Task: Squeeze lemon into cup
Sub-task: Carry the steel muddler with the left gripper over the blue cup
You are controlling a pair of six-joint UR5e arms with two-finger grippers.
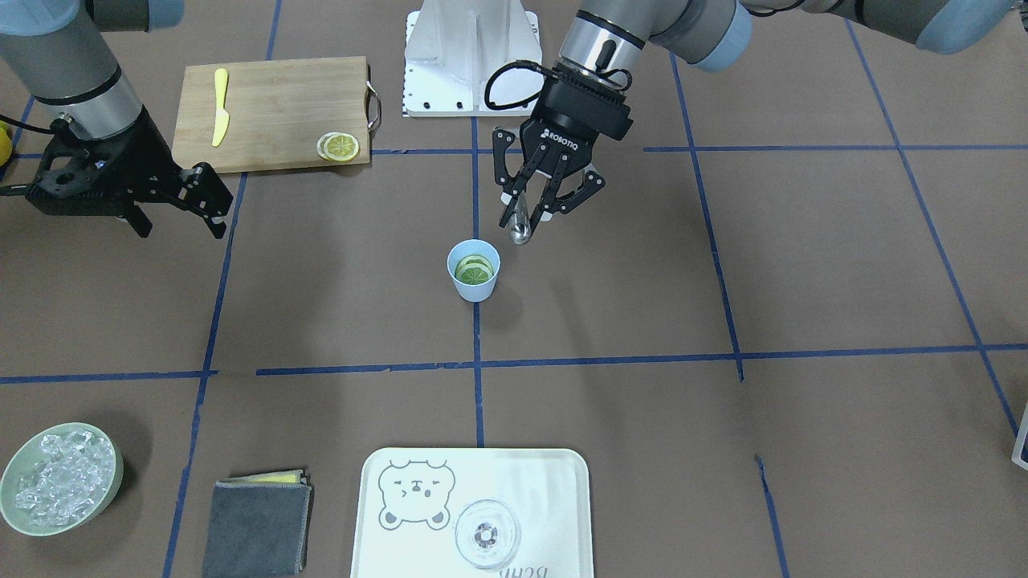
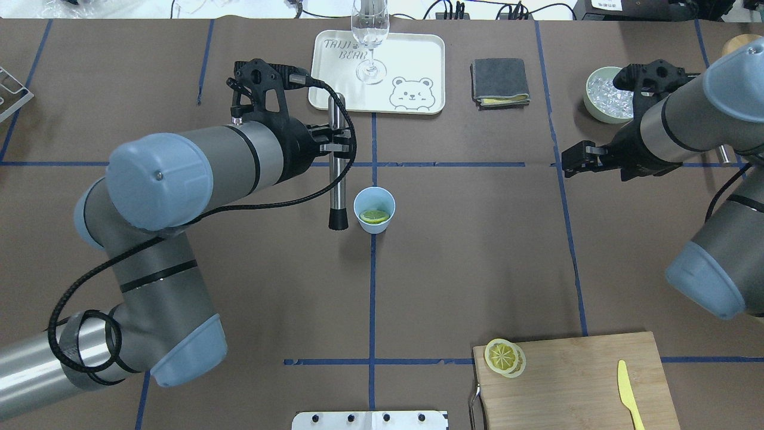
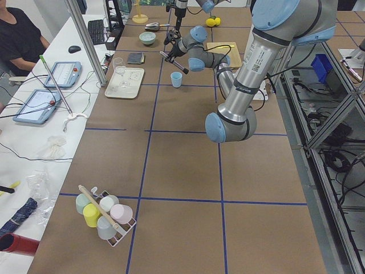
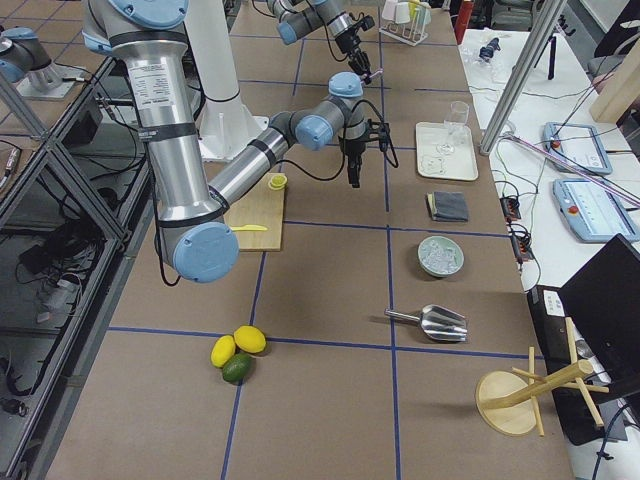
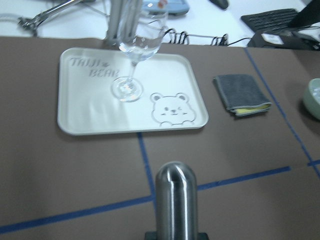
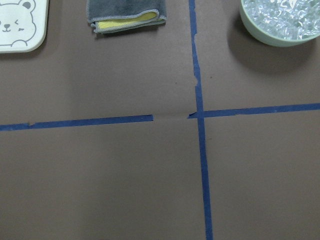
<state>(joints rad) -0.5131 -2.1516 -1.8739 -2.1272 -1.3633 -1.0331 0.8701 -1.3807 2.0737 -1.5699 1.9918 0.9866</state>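
Observation:
The light-blue cup [image 1: 475, 291] stands at the table's middle with a lemon slice [image 1: 473, 270] lying inside; it also shows in the overhead view [image 2: 373, 200] with the slice [image 2: 375, 215]. More lemon slices [image 1: 338, 147] lie on the wooden cutting board [image 1: 273, 112], also seen from overhead [image 2: 504, 356]. My left gripper [image 1: 530, 210] [image 2: 337, 146] is shut on a steel muddler [image 1: 520, 227] [image 2: 338, 179] [image 5: 175, 200], held tilted just beside the cup and outside it. My right gripper [image 1: 218, 210] [image 2: 567, 164] hangs open and empty, far from the cup.
A white bear tray [image 1: 546, 482] with a clear glass [image 1: 487, 534] sits on the operators' side. Beside it are a grey cloth [image 1: 257, 526] and a green bowl of ice [image 1: 60, 479]. A yellow knife [image 1: 220, 108] lies on the board.

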